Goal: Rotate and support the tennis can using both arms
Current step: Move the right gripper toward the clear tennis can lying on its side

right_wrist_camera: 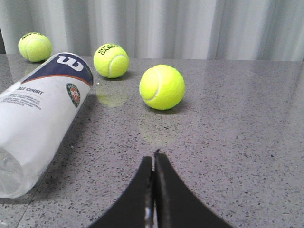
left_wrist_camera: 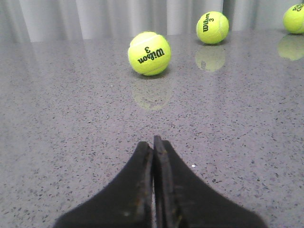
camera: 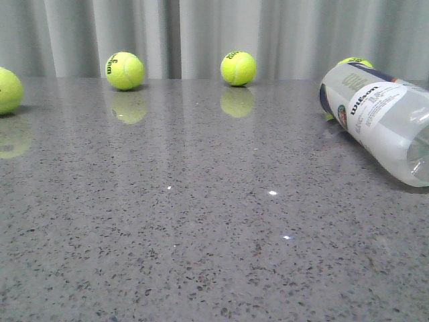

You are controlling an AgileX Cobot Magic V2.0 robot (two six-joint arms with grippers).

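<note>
- Closest to each wrist camera, the left arm's black tapering gripper [left_wrist_camera: 153,142] and the right arm's matching gripper [right_wrist_camera: 154,159] both have their fingers pressed together with nothing between them. Neither can take the can until it parts its fingers, so going in like this would only shove the can.
- Just beyond the right gripper, on the speckled grey stone table [camera: 201,255], the tall clear plastic tennis can with the white-and-navy Wilson label [right_wrist_camera: 40,116] lies on its side, untouched. A round can on a glossy top is likely to roll away under a one-sided push.
- Near the can sit yellow-green tennis balls [right_wrist_camera: 162,87]; a swinging arm or turning can may knock them.
- Farthest off, by the grey curtain [camera: 214,33], more balls [camera: 125,70] lie well apart from the can, little risk.
</note>
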